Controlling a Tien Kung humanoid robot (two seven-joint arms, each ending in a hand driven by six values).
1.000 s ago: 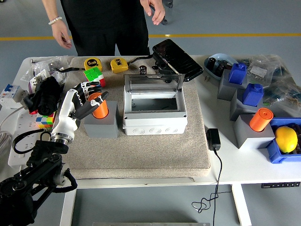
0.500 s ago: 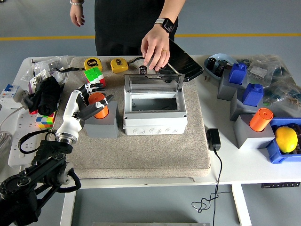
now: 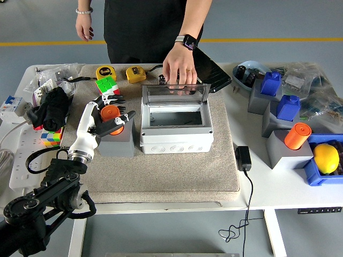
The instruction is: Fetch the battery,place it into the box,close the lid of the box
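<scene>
Now left hand curled around orange battery in grey holder; person's hand on box lid edge.

My left robot hand has a white shell with black finger segments and a silver wrist collar. Behind it my forearm is black, jointed, with black cables looped alongside. The person wears black clothing, a wristwatch and a bead bracelet.
</scene>
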